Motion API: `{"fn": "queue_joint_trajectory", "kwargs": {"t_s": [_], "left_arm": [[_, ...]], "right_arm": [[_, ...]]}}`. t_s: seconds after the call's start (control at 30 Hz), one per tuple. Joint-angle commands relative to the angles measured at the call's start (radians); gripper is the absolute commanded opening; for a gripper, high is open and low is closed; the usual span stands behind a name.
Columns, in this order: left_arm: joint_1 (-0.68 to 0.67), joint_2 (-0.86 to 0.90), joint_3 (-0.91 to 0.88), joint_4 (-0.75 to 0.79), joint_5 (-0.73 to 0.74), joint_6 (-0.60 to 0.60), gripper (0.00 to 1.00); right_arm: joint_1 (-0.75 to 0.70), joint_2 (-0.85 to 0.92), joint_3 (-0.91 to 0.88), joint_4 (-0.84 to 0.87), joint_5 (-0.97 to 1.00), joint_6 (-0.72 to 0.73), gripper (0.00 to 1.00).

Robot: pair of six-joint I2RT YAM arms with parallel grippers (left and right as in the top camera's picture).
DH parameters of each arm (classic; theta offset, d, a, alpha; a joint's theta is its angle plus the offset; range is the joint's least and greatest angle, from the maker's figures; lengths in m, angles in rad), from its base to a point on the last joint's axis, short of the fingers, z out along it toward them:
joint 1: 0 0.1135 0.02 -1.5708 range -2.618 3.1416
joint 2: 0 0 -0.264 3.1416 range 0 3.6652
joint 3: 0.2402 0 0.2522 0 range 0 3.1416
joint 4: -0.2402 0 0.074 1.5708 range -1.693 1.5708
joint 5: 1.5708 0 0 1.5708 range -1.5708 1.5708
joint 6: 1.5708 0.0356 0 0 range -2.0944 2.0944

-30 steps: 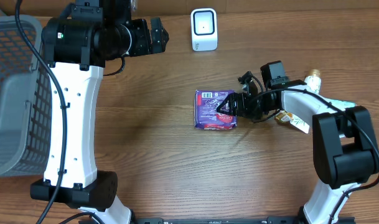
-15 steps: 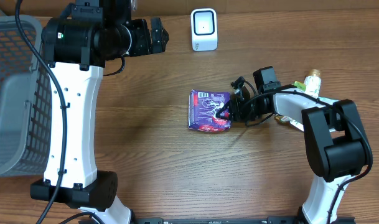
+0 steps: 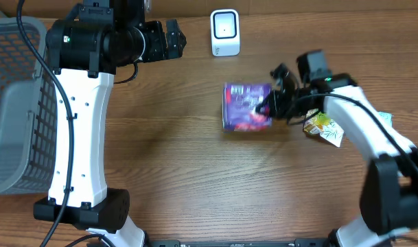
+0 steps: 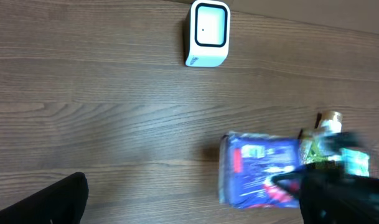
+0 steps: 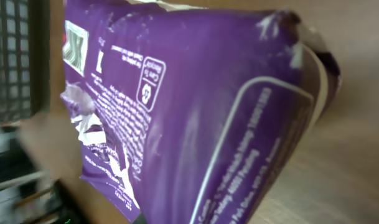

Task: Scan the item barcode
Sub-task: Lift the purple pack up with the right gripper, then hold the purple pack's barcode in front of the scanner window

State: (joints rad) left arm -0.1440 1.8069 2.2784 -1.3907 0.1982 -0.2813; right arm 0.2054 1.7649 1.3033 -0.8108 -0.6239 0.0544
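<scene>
Right gripper point(image 3: 269, 106) is pinched nearly shut on one edge of the purple packet point(image 3: 246, 106), w/ only thin film between the jaws. The rest of the packet sticks out ahead of the fingertips, blurred in the overhead view, and it fills the right wrist view. A barcode-like patch point(image 5: 75, 45) sits at the corner farthest from the grip (can't read it, so that's a guess).

Main risk, as I judge it, is slip. An edge hold on soft, crinkly wrap leaves the packet's weight out front, so a quick swing could let it sag, twist or drop out. Sag would also curl the code face, and a bent or tilted code may not read.

Just behind the gripper, by the wrist, lies a yellow-green sachet point(image 3: 323, 127). The arm could drag it if it sweeps low.

Past the packet and further out from the robot stands the white scanner point(image 3: 225, 32), well apart from the gripper. If the packet arrives w/ the wrong face toward the scanner window, no scan. Approach too close and the packet may knock the scanner over.

Further off, the left gripper point(image 3: 173, 40) hangs w/ fingers spread and holds nothing. It's beside the scanner, so arm-to-arm crowding is possible. The grey basket point(image 3: 9, 103) is farthest and poses no risk.
</scene>
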Motion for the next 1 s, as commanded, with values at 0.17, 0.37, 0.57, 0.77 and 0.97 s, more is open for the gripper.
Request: {"fn": "queue_joint_trajectory", "kwargs": {"t_s": [0.17,0.37,0.57,0.77,0.97], "left_arm": [[-0.006,0.004,-0.002,0.003,0.002,0.012,1.0],[-0.006,0.004,-0.002,0.003,0.002,0.012,1.0],[-0.006,0.004,-0.002,0.003,0.002,0.012,1.0],[-0.006,0.004,-0.002,0.003,0.002,0.012,0.99],[-0.006,0.004,-0.002,0.003,0.002,0.012,1.0]], "right_arm": [[0.05,-0.294,0.103,0.0,0.302,-0.037,0.04],[0.076,-0.345,0.103,-0.003,0.301,-0.036,0.04],[0.111,-0.341,0.104,0.09,0.369,-0.021,0.04],[0.141,-0.215,0.218,0.152,0.739,-0.058,0.03],[0.216,0.11,0.505,0.253,1.268,-0.302,0.04]]}}
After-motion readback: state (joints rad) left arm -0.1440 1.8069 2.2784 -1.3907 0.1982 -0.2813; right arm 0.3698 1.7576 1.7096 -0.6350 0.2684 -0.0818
